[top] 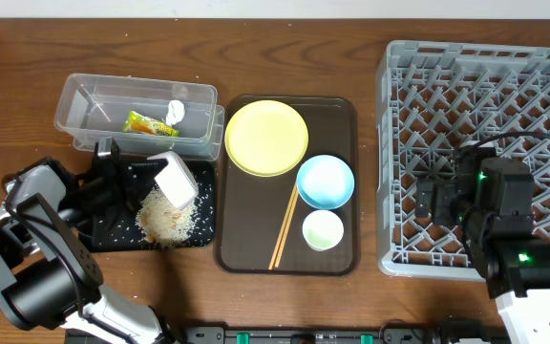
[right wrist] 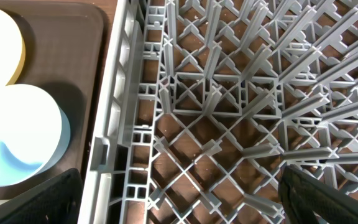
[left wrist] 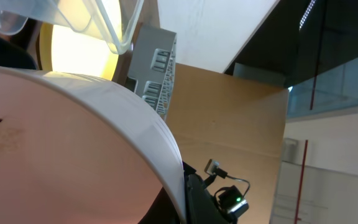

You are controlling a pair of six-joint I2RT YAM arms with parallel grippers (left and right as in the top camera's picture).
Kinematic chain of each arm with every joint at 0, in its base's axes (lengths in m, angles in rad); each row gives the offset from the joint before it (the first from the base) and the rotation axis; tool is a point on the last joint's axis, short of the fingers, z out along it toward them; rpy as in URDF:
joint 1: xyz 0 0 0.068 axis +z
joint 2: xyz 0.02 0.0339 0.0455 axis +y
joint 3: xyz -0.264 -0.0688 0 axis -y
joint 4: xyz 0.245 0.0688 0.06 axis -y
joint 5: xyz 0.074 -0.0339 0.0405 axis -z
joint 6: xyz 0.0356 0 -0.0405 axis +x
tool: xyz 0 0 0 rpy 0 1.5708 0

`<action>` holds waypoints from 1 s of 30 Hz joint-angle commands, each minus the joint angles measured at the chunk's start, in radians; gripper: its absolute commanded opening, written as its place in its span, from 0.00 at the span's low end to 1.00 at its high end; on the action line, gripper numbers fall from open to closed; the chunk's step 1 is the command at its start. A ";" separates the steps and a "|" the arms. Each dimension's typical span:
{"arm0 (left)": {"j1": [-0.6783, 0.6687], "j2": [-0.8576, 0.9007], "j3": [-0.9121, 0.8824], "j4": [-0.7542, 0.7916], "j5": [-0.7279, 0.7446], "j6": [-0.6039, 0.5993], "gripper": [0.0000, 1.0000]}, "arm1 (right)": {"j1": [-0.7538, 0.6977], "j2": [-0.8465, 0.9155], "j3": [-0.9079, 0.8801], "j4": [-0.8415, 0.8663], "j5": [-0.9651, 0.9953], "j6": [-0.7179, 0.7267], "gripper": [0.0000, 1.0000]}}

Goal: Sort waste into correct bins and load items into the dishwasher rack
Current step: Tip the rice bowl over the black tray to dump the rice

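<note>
Tipping: the left gripper (top: 151,175) is clamped on the white bowl (top: 175,180), which it holds tilted over the black tray (top: 103,229), above a heap of rice (top: 165,222).
Right gripper (top: 433,199): fingers spread wide with nothing between them, hanging over the left part of the rack (top: 390,143).
Binned: the wrapper (top: 151,123) and tissue (top: 175,111) lie in the tub (top: 74,105) behind the black tray.
Waiting: the plate (top: 266,138), blue bowl (top: 325,182), cup (top: 322,230) and chopsticks (top: 285,227) lie on the brown tray (top: 337,119), between the black tray and the rack.
Risk, spill: grains already lie scattered toward the black tray's edges. A sharp shake, or the bowl drifting outward, could throw rice onto the table.
Risk, grip: the hold looks to be at the rim only, so a fast swing toward the rack could twist the bowl loose.
Risk, path: the way to the rack crosses the plate and blue bowl, and a low carry could clip them.
Overhead only: shows the rice, both bins and the whole layout. Whether grains remain inside the bowl cannot be told.
Left wrist only: the bowl's wall fills the view, with the plate and rack beyond it. The fingertips show at the bottom, on the bowl's rim.
Right wrist only: shows the spread of the fingers, the empty lattice cells below, and the blue bowl just outside the rack wall.
</note>
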 commanded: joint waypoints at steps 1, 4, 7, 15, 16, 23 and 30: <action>0.004 -0.018 -0.004 -0.010 0.031 0.066 0.06 | -0.010 0.000 0.018 -0.001 0.003 0.010 0.99; 0.004 -0.020 -0.004 -0.056 0.031 0.058 0.06 | -0.010 0.000 0.018 -0.001 0.003 0.010 0.99; 0.004 -0.021 -0.004 -0.067 0.031 0.060 0.06 | -0.010 0.000 0.018 0.000 0.003 0.010 0.99; 0.004 -0.031 -0.004 -0.067 0.030 0.253 0.06 | -0.010 0.000 0.018 -0.001 0.003 0.010 0.99; 0.004 -0.031 -0.004 -0.067 0.030 0.270 0.06 | -0.010 0.000 0.018 -0.001 0.003 0.010 0.99; 0.005 -0.031 -0.004 -0.075 0.027 0.208 0.06 | -0.010 0.000 0.018 -0.001 0.003 0.010 0.99; 0.004 -0.031 -0.004 -0.065 0.020 -0.019 0.06 | -0.010 0.000 0.018 0.000 0.003 0.010 0.99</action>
